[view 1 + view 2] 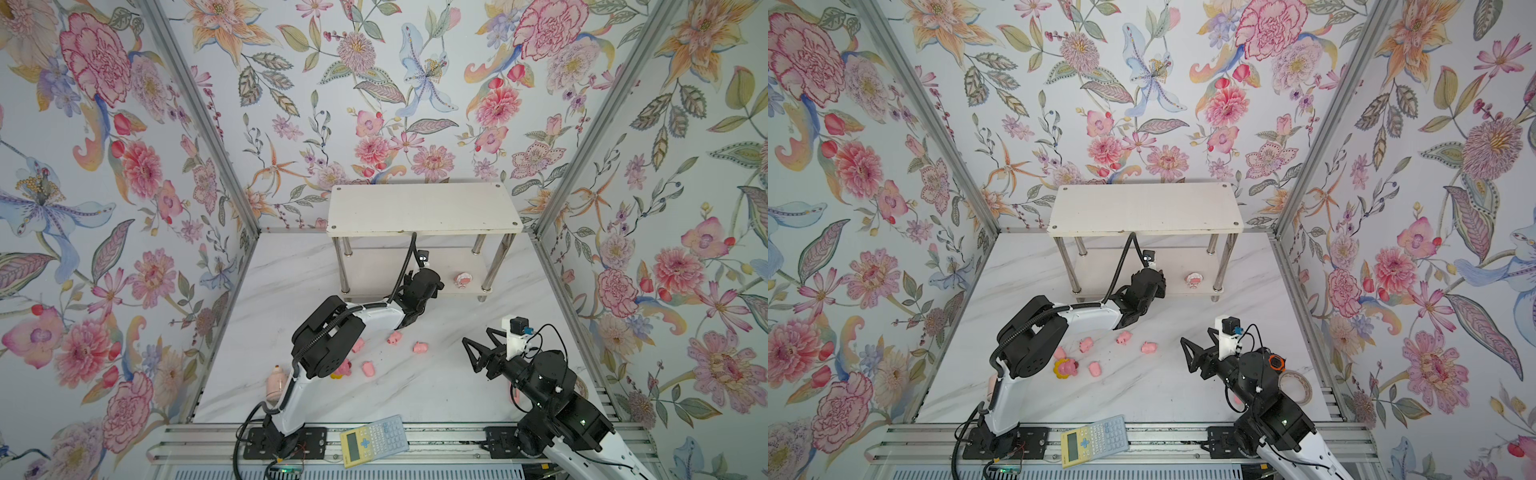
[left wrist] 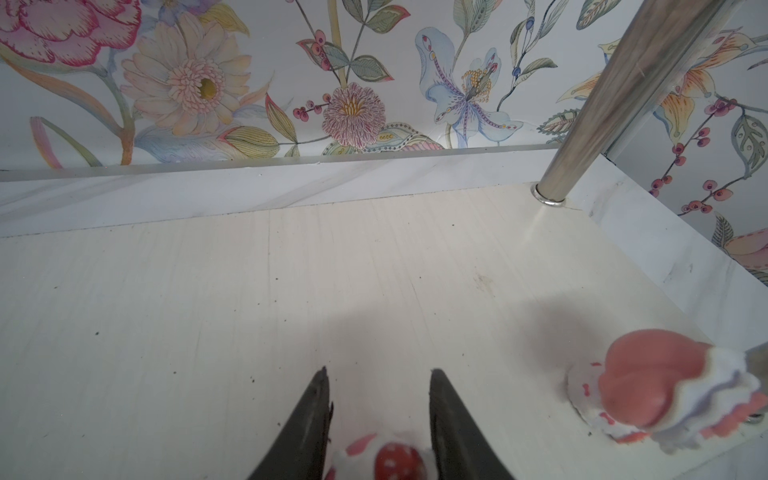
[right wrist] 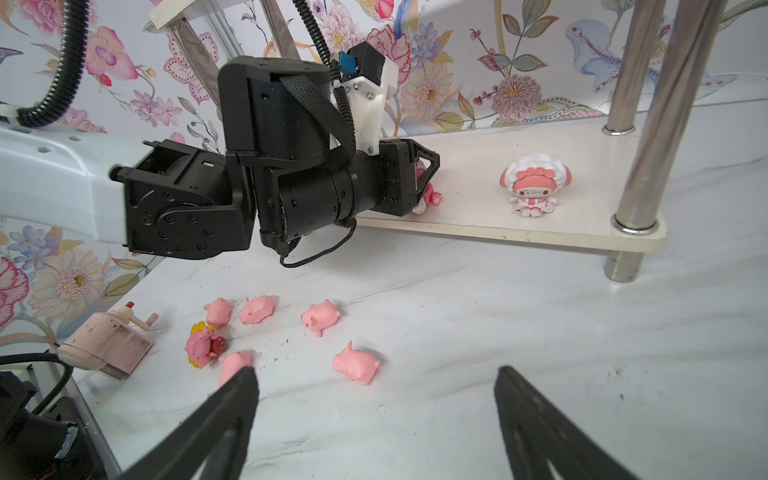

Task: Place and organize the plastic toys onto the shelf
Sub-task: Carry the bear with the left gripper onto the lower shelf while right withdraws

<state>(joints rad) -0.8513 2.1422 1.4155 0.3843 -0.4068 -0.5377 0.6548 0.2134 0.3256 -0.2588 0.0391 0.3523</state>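
Note:
The white two-tier shelf (image 1: 424,208) (image 1: 1144,208) stands at the back. My left gripper (image 2: 378,372) (image 3: 424,178) reaches over its lower board (image 2: 249,291), shut on a small red-and-white spotted bear toy (image 2: 395,459) (image 3: 430,197) held low over that board. A round pink-and-white toy (image 1: 462,280) (image 1: 1194,280) (image 2: 665,395) (image 3: 534,185) stands on the lower board to the right. Several pink pigs (image 1: 420,347) (image 1: 1123,337) (image 3: 357,365) and a yellow-maned pink toy (image 1: 1066,368) (image 3: 201,345) lie on the table. My right gripper (image 1: 478,336) (image 1: 1196,336) (image 3: 374,370) hovers open and empty, right of the pigs.
A yellow-and-grey calculator (image 1: 374,440) (image 1: 1094,439) lies on the front rail. A pale pink object (image 1: 276,384) (image 3: 106,343) sits by the left wall. A tape roll (image 1: 1296,386) lies behind the right arm. Chrome legs (image 2: 623,95) (image 3: 648,124) flank the lower board.

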